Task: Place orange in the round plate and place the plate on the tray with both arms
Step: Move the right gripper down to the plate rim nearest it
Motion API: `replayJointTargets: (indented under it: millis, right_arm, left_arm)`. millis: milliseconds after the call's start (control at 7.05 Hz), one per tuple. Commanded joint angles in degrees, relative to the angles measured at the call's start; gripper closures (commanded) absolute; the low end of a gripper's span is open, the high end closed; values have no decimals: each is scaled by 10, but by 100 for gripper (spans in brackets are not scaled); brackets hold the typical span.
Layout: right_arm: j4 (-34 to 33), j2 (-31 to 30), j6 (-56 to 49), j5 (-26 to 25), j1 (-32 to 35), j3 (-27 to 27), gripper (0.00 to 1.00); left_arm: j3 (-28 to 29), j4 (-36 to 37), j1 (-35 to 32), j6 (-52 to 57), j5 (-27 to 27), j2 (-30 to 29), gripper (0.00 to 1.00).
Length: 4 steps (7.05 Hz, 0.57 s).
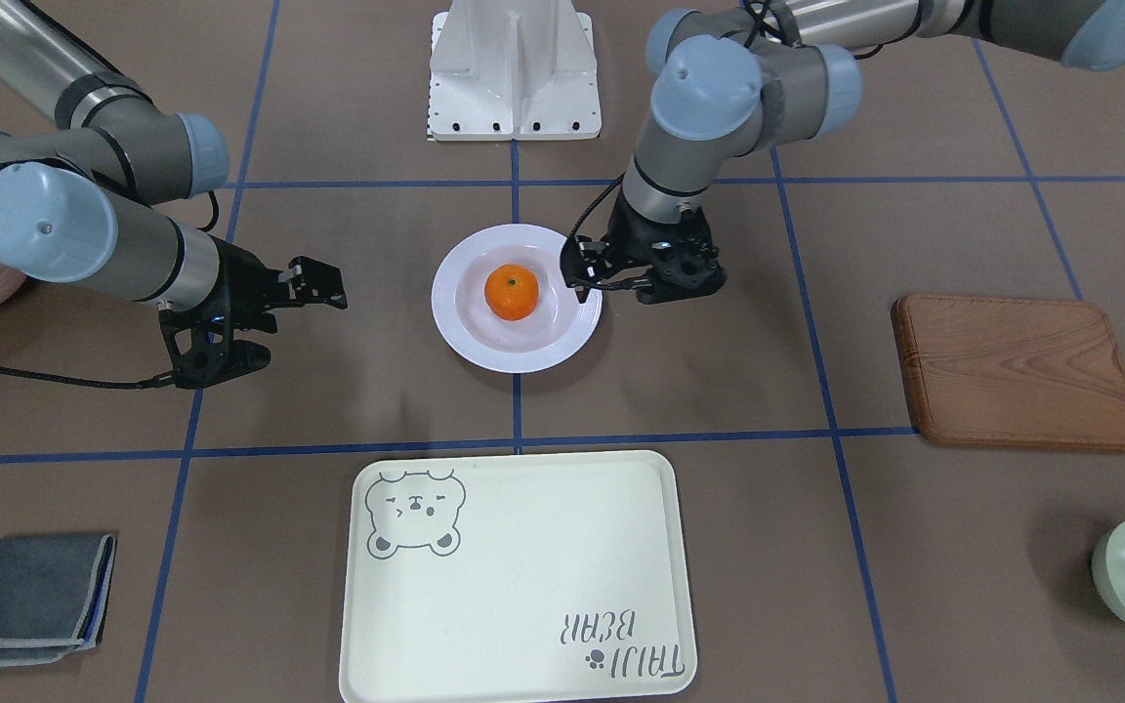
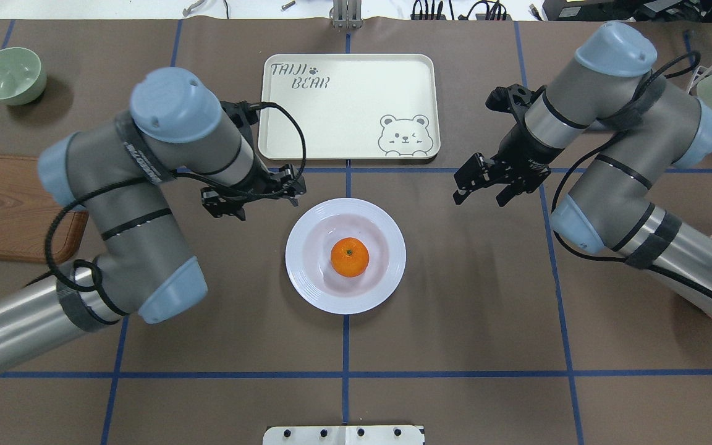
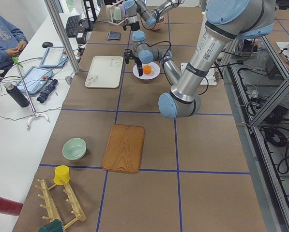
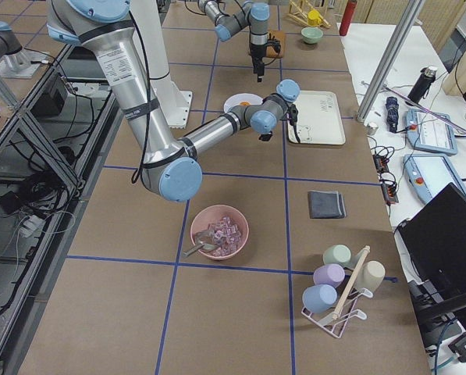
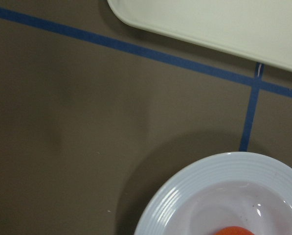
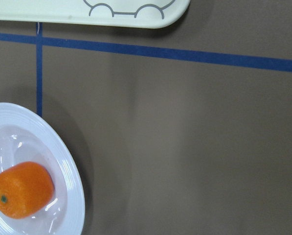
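The orange (image 2: 350, 257) sits in the well of the plate (image 2: 299, 272) at the centre of the overhead view. The tray (image 2: 356, 105) lies just above the plate, apart from it. The plate looks glazed, stiff and breakable, so probably slippery under the pads. The orange is loose and round and may roll if the plate tips. The ridged rim seems the best place to pinch, on opposite sides with one gripper each, keeping the plate level.

The left gripper (image 2: 252, 196) hangs at the plate's upper left with jaws spread, near the rim but seemingly not touching it. The right gripper (image 2: 486, 184), also spread wide, is well apart at the right.

Only a blue tape line (image 2: 393, 170) shows between plate and tray. The wooden board (image 2: 4, 204) at the left edge, the green bowl (image 2: 10, 74) at upper left and, in the front view, a grey cloth (image 1: 35, 596) at lower left all lie off the route.
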Motion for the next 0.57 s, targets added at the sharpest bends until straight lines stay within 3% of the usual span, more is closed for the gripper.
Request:
replayJointTargets:
  millis: [0,142,426]
  right_arm:
    - [184,4,153,-35,-31,-58,0]
    - [204,15,202,-50,-41,-59,0]
    - [311,11,319,-137,-83,-59,0]
  left_arm:
    - [-24,2,-47,18,-22,25,3]
    - [-41,2,-66,18,-22,39,3]
    - [-73,1,-98,36,-22,75,3]
